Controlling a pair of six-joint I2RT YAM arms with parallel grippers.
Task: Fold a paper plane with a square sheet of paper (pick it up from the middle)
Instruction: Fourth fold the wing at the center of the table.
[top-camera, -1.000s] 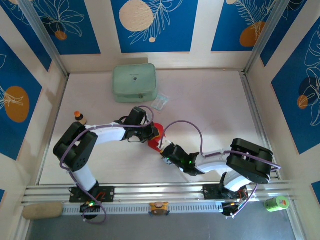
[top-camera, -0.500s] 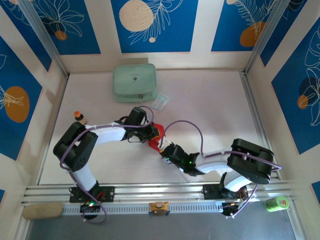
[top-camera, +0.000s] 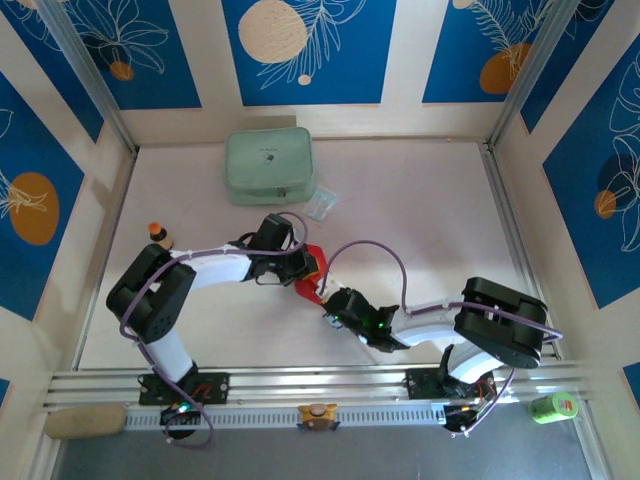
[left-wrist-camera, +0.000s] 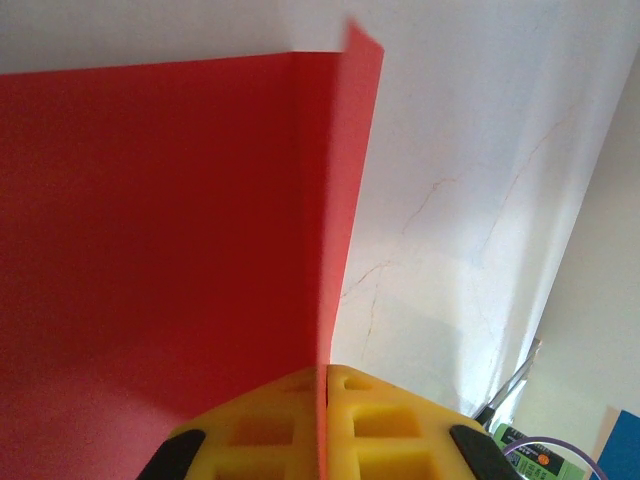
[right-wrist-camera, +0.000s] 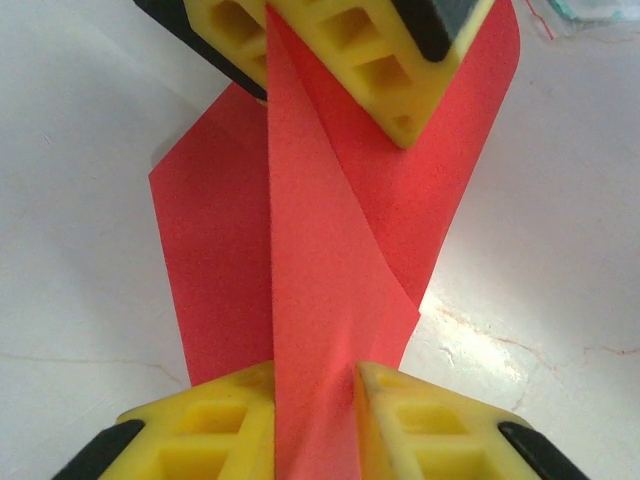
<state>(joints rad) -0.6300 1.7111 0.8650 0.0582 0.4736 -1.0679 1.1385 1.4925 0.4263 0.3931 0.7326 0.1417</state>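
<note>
The square sheet of paper (top-camera: 307, 274) is bright red and creased, and it hangs between both grippers above the middle of the table. My left gripper (top-camera: 303, 262) is shut on an upright fold of the sheet (left-wrist-camera: 150, 230), its yellow pads pressed together (left-wrist-camera: 327, 372). In the right wrist view a raised fold of the sheet (right-wrist-camera: 320, 270) runs from the left gripper's fingers (right-wrist-camera: 370, 60) down between my right gripper's (right-wrist-camera: 315, 370) pads. Those pads stand about a finger's width apart, with the paper bulging loosely in the gap. My right gripper (top-camera: 325, 298) sits just below and right of the paper.
A pale green pouch (top-camera: 268, 165) lies at the back, with a small clear plastic packet (top-camera: 322, 205) at its right corner. A small orange-capped bottle (top-camera: 157, 235) stands by the left arm. The table has side rails and a metal rail along the near edge.
My right gripper's jaws have narrowed around the paper fold. Both arms and the sheet have barely moved.
</note>
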